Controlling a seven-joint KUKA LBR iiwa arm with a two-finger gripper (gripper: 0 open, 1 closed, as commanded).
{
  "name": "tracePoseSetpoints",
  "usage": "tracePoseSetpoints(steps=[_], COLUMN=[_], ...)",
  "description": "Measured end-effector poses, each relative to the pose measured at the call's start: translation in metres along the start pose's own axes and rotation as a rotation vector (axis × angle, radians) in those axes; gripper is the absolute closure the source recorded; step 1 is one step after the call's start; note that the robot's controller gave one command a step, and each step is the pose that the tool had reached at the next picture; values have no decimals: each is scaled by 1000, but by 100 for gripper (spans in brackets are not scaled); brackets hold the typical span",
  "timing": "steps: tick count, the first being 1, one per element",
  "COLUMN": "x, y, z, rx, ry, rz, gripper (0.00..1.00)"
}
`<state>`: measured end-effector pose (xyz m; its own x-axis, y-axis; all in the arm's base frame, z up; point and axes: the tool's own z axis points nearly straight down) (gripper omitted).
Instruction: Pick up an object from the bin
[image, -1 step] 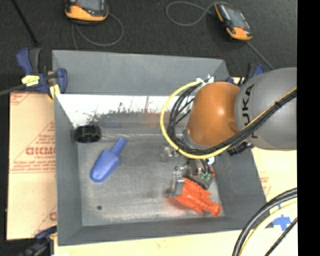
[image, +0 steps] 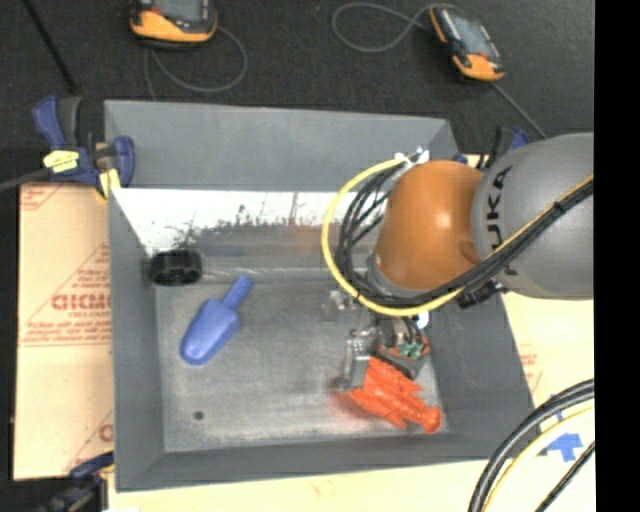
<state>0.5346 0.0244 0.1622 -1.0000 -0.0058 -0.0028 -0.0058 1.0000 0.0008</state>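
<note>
Nearest the lens: smooth, glossy orange dome cover on the wrist, backed by rounded grey arm housing on the right. Looped round the dome: yellow and black cables, slack and rubbery. Below the dome, low down: gripper, bright bare metal, with a patch of green circuit board just beside it. Spread or closed: cannot tell, since the wrist masks most of it. Set right at the upper-left end of an orange toy; possibly touching, contact not resolvable.

Orange toy: hard-looking plastic, ridged and knobbly, elongated. Lying slantwise in the lower right of the bin, one end toward the right wall. Flat on the floor, not lifted.

Bin itself: grey sheet metal, matte, with sloped walls and a flat floor, scuffed and speckled dark along the back edge. Other contents, few and well apart:
- blue scoop-shaped piece, smooth plastic, broad rounded body tapering to a short handle pointing up and right; left of centre.
- black ring-like cap, at the back-left corner of the floor, against the foot of the far wall.
- small dark speck, front left; too small to identify.
</note>
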Motion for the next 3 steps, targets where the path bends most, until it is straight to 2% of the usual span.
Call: tracePoseSetpoints(steps=[1,2,3], x=[15,37,28], y=[-9,-42,-50], z=[2,24,55], rx=[1,2,3], ry=[-3,0,0], rz=[-49,-112,-178], gripper=[0,0,0])
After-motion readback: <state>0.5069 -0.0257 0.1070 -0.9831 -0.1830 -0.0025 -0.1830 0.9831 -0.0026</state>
